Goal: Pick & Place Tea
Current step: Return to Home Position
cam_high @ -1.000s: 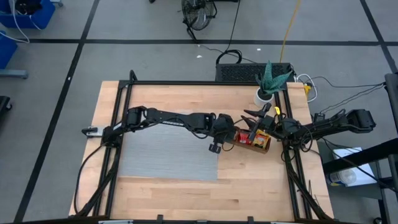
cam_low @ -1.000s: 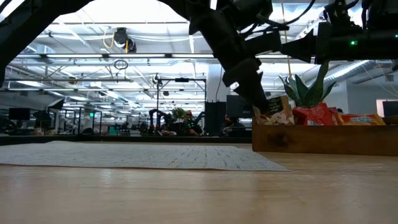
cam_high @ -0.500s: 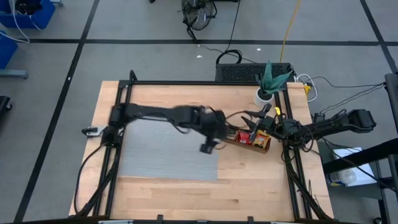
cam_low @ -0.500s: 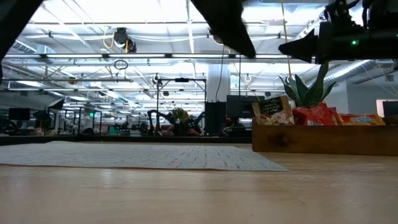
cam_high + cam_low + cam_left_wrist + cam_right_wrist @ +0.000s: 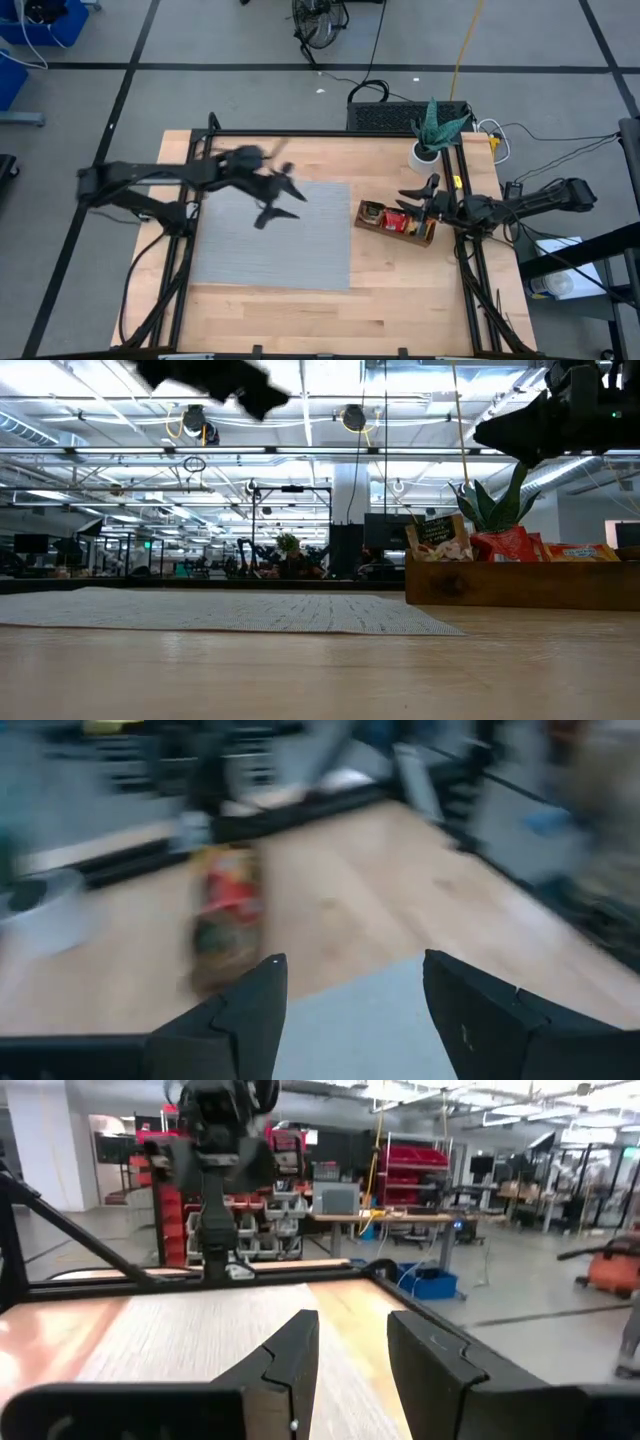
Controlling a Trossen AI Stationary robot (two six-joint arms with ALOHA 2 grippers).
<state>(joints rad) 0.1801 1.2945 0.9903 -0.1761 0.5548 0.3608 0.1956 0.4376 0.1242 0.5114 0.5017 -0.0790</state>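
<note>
The tea sachets, mostly red, stand on edge inside the brown wooden tray at the table's right; the low view shows them sticking up above the tray's wall. My left gripper hangs open high over the grey mat, well left of the tray, with nothing between its fingers. My right gripper hovers open just beyond the tray's far right end, above it, pointing toward the table's left; the gap between its fingers holds nothing.
A potted plant in a white pot stands at the far right, behind the tray. Black frame rails run along the table's far, left and right sides. Bare wood lies between the mat and the near edge.
My left gripper has swung away from the tray's left end, rising and travelling fast toward the table's left until it is over the mat. The sachets stay in the tray.
</note>
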